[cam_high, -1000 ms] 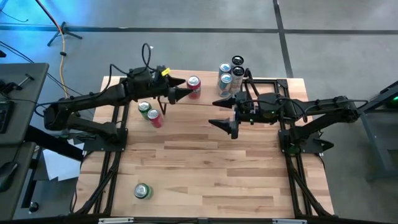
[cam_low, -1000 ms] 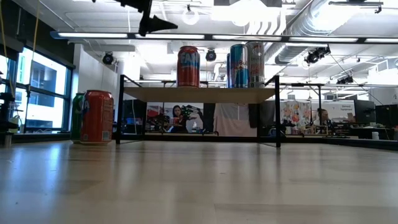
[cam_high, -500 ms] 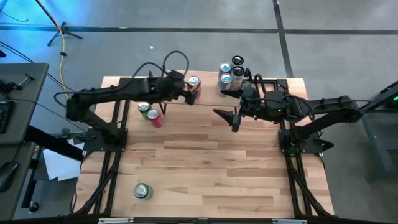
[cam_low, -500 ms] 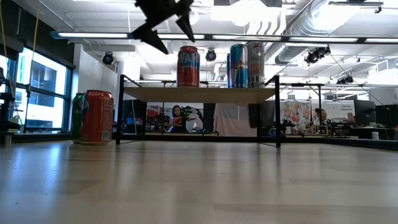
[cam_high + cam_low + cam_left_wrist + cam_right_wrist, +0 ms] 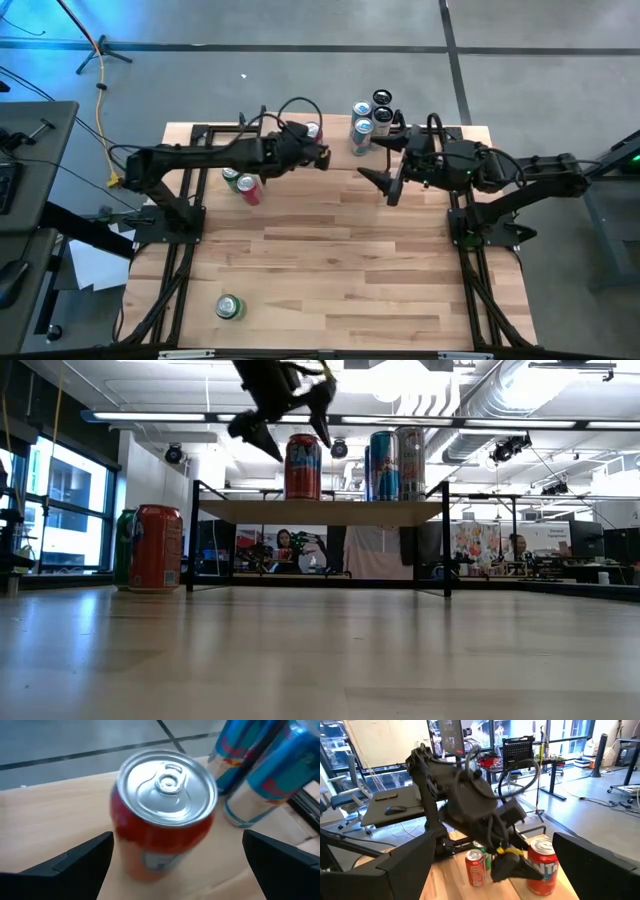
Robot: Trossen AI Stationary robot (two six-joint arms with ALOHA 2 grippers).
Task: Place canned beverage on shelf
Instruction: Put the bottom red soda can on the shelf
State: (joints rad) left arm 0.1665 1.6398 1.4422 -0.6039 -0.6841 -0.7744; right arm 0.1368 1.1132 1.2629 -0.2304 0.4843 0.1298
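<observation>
A red can (image 5: 162,815) stands upright on its base on the shelf (image 5: 320,512), a light-wood board on black legs at the table's far edge. My left gripper (image 5: 290,438) hovers open just above this can (image 5: 303,467), tipped down toward its silver top; its fingers (image 5: 75,865) stand to either side without touching. In the high view the left gripper (image 5: 316,150) covers most of the can (image 5: 313,128). My right gripper (image 5: 383,185) hangs open and empty in the air near the shelf's right part.
Several tall blue-and-silver cans (image 5: 370,115) stand on the shelf right of the red can. On the table, a green can (image 5: 232,174) and a red can (image 5: 249,191) stand by the shelf's left legs. Another green can (image 5: 228,307) stands near the front left.
My left gripper has gone toward the table's right edge and down, tipping its fingers downward until it hangs over the red can on the shelf. My right gripper has drawn back toward the table's right edge and turned a little. Both stay open.
</observation>
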